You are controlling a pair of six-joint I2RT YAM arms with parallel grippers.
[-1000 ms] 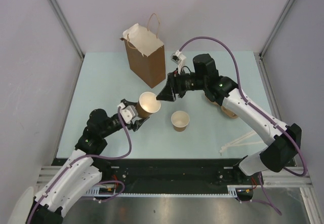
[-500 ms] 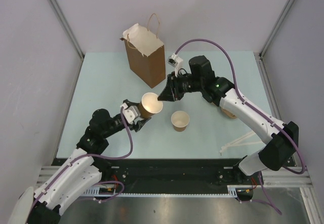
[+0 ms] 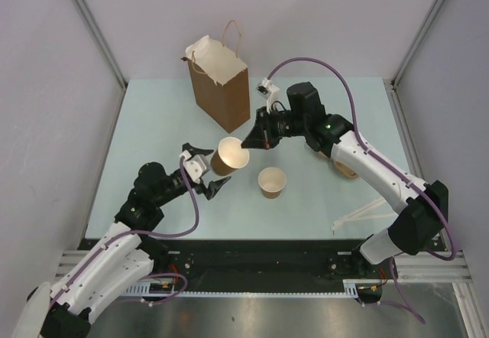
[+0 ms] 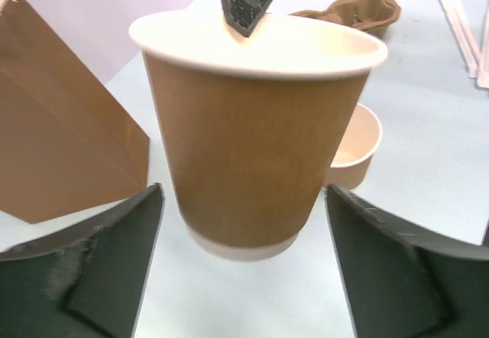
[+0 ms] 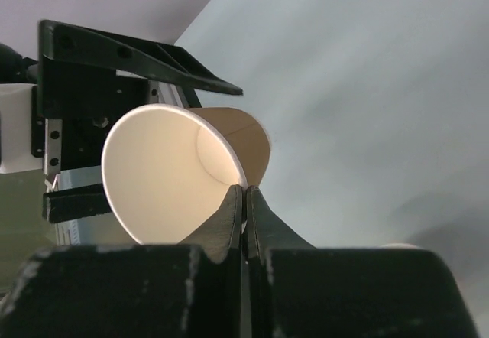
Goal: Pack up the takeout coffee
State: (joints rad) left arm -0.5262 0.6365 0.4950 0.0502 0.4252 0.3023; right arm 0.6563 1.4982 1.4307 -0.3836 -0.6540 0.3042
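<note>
- The left claw (image 3: 205, 170) stands wide apart. One finger (image 4: 92, 265) sits on each side of the paper cup (image 3: 230, 154), and neither touches its wall.
- The brown paper bag (image 3: 223, 93) with twine handles stands upright at the far side of the table (image 3: 153, 139), mouth open, just behind the cup.
- The paper cup is tan outside, pale cream inside and has no lid on it. It hangs tilted above the table between the two claws, with its mouth turned up and toward the right arm.
- The right claw (image 3: 246, 145) is clenched on the cup's rim, one finger inside the mouth and one outside, and it alone carries the cup.
- A second cup (image 3: 271, 181), open, stands upright on the table near the held one, apart from it.
- A brown pulp carrier (image 3: 348, 171) lies partly hidden under the right arm.
- Pale thin sticks (image 3: 359, 214) lie on the table near its front right edge.
</note>
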